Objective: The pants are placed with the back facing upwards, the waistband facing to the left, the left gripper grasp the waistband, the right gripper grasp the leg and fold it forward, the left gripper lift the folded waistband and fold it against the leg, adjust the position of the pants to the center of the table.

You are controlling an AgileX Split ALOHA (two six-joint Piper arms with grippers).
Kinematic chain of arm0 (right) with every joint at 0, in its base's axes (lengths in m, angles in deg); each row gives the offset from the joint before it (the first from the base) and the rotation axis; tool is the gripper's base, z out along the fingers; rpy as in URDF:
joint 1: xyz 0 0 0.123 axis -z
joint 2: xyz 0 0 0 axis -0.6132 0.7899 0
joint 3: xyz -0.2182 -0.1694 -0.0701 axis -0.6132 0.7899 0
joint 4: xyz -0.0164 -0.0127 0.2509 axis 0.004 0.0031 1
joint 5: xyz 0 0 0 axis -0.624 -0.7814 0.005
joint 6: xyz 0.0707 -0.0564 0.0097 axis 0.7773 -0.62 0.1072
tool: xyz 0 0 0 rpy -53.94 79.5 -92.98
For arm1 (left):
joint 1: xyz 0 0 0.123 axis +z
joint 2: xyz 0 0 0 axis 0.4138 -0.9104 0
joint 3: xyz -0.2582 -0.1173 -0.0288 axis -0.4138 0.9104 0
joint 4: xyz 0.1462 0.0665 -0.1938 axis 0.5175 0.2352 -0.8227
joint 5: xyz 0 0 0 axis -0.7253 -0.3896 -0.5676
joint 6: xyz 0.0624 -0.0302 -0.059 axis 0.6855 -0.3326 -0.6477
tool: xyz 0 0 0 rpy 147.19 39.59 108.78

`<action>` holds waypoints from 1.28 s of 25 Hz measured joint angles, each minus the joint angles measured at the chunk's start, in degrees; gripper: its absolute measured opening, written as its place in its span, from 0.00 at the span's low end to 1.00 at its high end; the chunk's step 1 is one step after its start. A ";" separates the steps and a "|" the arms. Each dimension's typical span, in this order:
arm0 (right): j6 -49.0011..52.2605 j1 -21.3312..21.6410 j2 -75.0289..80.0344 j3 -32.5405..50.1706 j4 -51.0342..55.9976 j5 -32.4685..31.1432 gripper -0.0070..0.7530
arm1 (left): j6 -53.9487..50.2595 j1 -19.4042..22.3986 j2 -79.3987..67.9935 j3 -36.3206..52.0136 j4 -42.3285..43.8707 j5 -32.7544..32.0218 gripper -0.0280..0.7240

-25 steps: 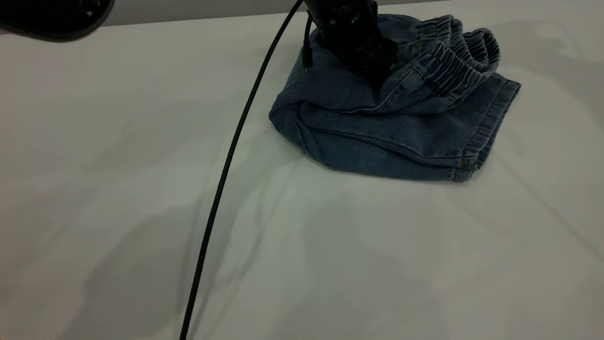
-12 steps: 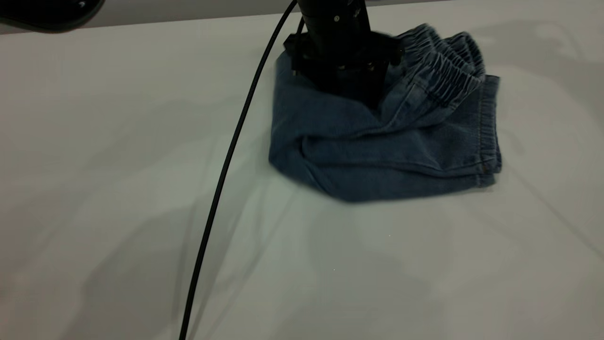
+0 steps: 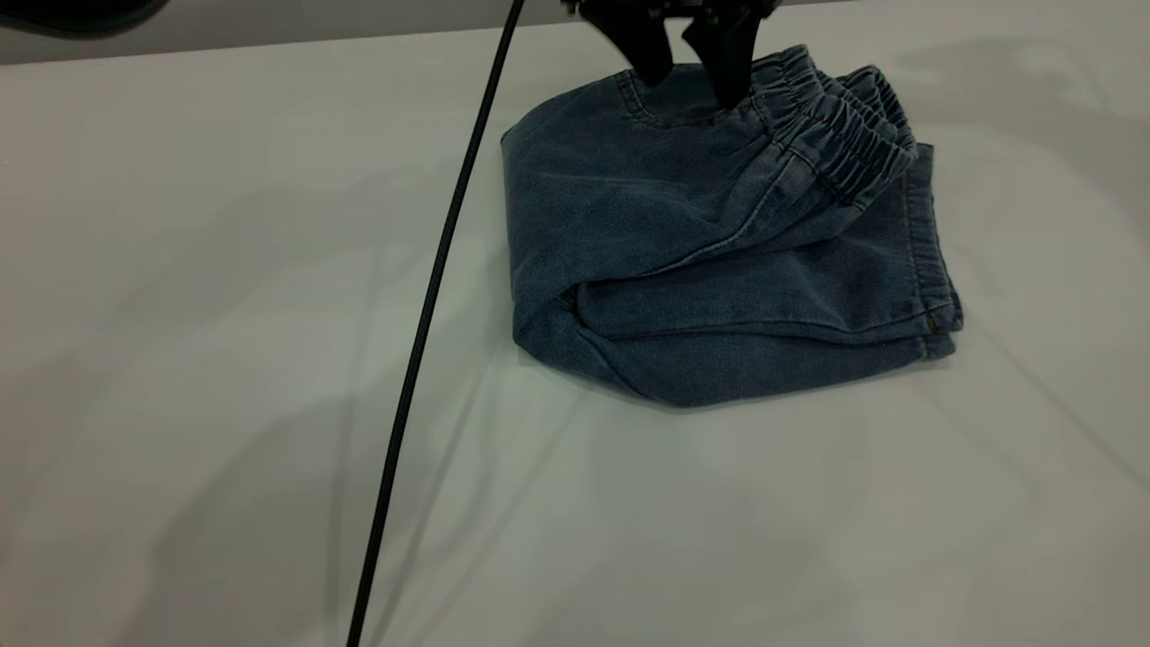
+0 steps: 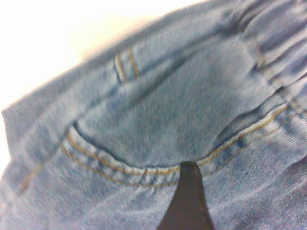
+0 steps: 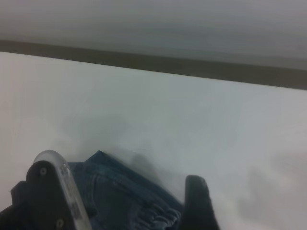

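At the bench's [image 3: 180, 270] far edge, the left end effector [image 3: 687, 76], fingers spread and empty, hovers directly above the folded pants [image 3: 719, 261], whose long axis runs sideways, waistband [image 3: 844, 126] rightward.

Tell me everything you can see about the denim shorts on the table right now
The pants are blue denim shorts, folded into a compact bundle on the white table, toward its far side. The gathered elastic waistband lies on top, over the stitched leg hems at the right edge. A curved pocket seam with tan stitching shows. An open black gripper hangs at the bundle's far edge, holding nothing. A black cable runs alongside, left of the shorts.
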 joint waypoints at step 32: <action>-0.82 0.00 -3.93 -6.93 5.13 -6.87 0.58 | 2.75 -0.19 3.10 -10.86 8.36 -0.05 0.75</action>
